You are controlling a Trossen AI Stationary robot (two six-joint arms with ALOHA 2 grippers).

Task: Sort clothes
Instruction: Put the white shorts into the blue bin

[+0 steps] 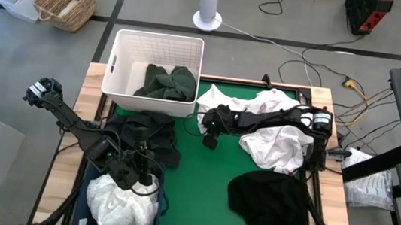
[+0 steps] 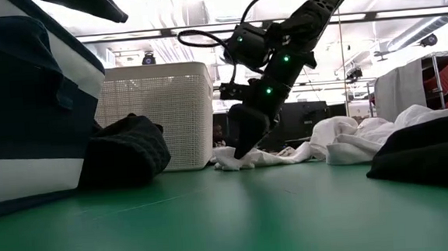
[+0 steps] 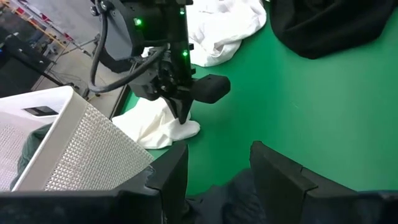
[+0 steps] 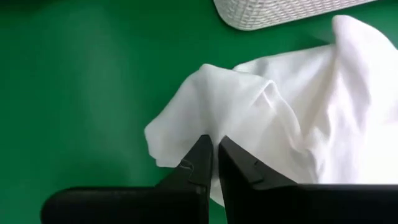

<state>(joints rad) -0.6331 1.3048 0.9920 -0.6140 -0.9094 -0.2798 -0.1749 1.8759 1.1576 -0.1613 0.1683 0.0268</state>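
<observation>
My right gripper (image 1: 210,138) reaches across the green mat from the right and is shut at a corner of a white garment (image 1: 277,140), just in front of the white lattice basket (image 1: 152,105). Dark green clothes (image 1: 167,84) lie inside the basket. My left gripper (image 3: 217,168) hangs open over the navy bin (image 1: 162,199), which holds white clothes (image 1: 122,206). One black garment (image 1: 273,204) lies on the mat at the near right. Another (image 1: 145,133) lies between basket and bin. My right gripper pinches the white garment's loose corner (image 4: 186,118) between its two fingertips (image 3: 182,115). The fingers come from above, pointing down. The corner bunches up around the tips, and the garment still lies slack on the mat (image 2: 269,158).
Bare green mat (image 1: 198,196) lies between the bin and the near black garment. The basket stands at the table's far left. Beyond the table are a wicker basket (image 1: 67,3), a fan base (image 1: 206,20) and cables on the floor.
</observation>
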